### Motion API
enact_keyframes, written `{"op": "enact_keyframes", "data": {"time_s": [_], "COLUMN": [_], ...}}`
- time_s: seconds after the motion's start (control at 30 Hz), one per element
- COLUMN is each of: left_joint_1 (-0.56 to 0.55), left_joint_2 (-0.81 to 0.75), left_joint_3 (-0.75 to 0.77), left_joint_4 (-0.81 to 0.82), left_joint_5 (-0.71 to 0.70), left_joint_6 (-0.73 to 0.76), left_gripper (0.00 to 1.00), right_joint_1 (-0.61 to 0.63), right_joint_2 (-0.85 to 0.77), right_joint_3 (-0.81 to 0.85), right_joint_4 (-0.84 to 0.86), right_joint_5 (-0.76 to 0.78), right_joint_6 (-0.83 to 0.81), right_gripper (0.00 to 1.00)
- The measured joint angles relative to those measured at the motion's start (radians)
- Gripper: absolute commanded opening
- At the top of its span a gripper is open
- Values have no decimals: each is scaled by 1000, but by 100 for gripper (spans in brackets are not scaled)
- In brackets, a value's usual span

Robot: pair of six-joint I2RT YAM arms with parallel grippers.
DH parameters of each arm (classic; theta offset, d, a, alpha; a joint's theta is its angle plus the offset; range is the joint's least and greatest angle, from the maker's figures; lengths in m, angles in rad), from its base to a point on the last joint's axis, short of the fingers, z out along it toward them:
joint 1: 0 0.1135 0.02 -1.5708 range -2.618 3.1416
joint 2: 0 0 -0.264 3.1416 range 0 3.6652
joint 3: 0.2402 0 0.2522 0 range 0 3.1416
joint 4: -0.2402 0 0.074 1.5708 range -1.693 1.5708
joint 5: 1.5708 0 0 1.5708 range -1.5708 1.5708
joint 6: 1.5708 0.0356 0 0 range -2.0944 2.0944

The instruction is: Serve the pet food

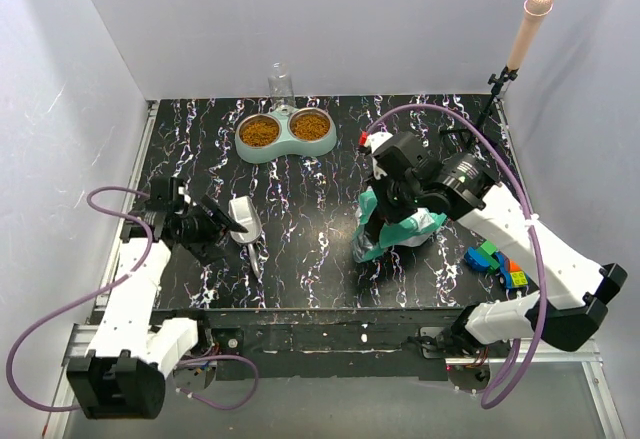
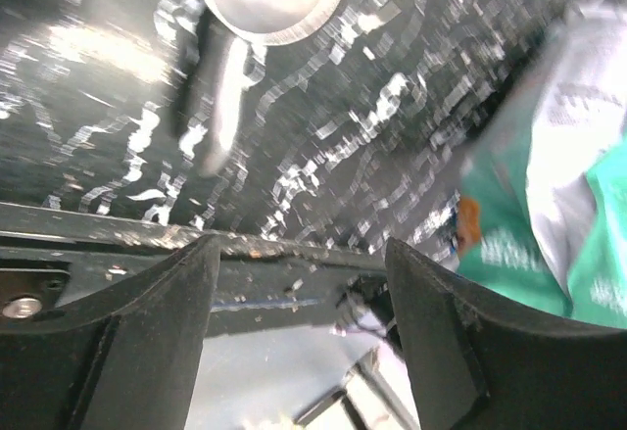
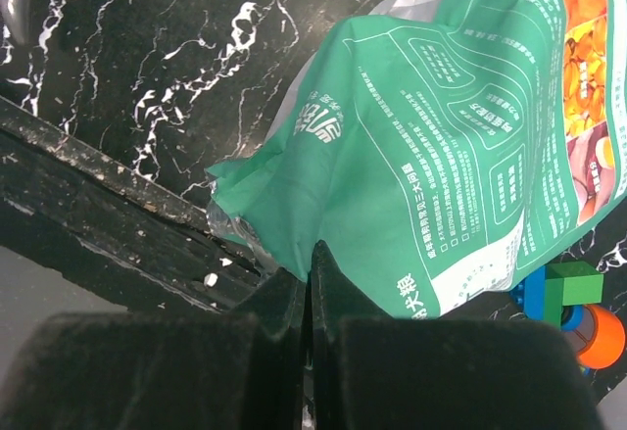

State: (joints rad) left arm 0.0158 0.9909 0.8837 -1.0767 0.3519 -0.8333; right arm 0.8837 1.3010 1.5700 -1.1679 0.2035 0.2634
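Top external view, near zone. Inspector: what is the left gripper [image 2: 299, 254] doing?

Technician: It is hovering low over the near-left part of the black marbled table [image 1: 310, 199]. Its jaws are standing apart, released. The left wrist view is showing the grey scoop [image 1: 246, 217] lying on the table just beyond the fingertips, not between them.

Inspector: And the right gripper [image 3: 310, 254]?

Technician: It is working right of centre, level with the scoop. Its fingers are pressing together, clenched on the top edge of the teal-and-white bag [image 3: 441, 136]. The bag is standing crumpled on the table below the wrist. Coloured toy blocks [image 1: 497, 262] are lying near the bag, on its right.

Inspector: Where is the pet food [image 1: 260, 133] sitting?

Technician: Brown kibble is filling both cups of the mint-green double bowl [image 1: 285, 149], which is resting in the far-centre zone, well apart from both grippers. The bag's contents are not showing in any view.

Inspector: Anything farther back?

Technician: A clear cup [image 1: 280, 81] is standing upright just behind the bowl, at the far edge.
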Motion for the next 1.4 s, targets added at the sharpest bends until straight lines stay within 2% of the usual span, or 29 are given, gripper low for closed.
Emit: {"op": "enact_keyframes", "data": {"time_s": [0.1,0.2,0.3,0.37,0.43,0.5,0.57,0.67,0.87,1.0,1.3,1.4], "left_joint_1": [-107,-315,-554,-719,-877,-998,-1070,-1103,-1103,-1104,-1104,-1104], "left_joint_2": [-82,-129,-107,-53,50,208,297,373,271,235,315,313], "left_joint_3": [15,97,205,264,337,440,485,516,514,507,480,476], "left_joint_4": [13,32,68,83,84,86,86,67,76,137,236,247], "left_joint_5": [45,39,-26,-110,-213,-329,-399,-518,-644,-648,-622,-629], "left_joint_6": [-44,-87,-115,-122,-117,-91,-74,-45,-13,12,48,40], "left_gripper": [72,74,72,66,50,47,47,55,54,55,50,50], "right_joint_1": [14,25,42,53,60,62,62,63,64,64,63,63], "right_joint_2": [27,50,79,106,141,172,186,187,185,185,184,184], "right_joint_3": [27,60,107,143,189,232,252,254,254,254,290,322], "right_joint_4": [-5,-13,-34,-45,-61,-64,-61,-66,-66,-66,-72,-85], "right_joint_5": [-20,-43,-64,-87,-115,-145,-174,-199,-212,-220,-240,-258], "right_joint_6": [6,16,26,31,39,47,55,65,74,79,106,119], "right_gripper": [1,1,1,1,1,1,1,1,1,1,1,1]}}
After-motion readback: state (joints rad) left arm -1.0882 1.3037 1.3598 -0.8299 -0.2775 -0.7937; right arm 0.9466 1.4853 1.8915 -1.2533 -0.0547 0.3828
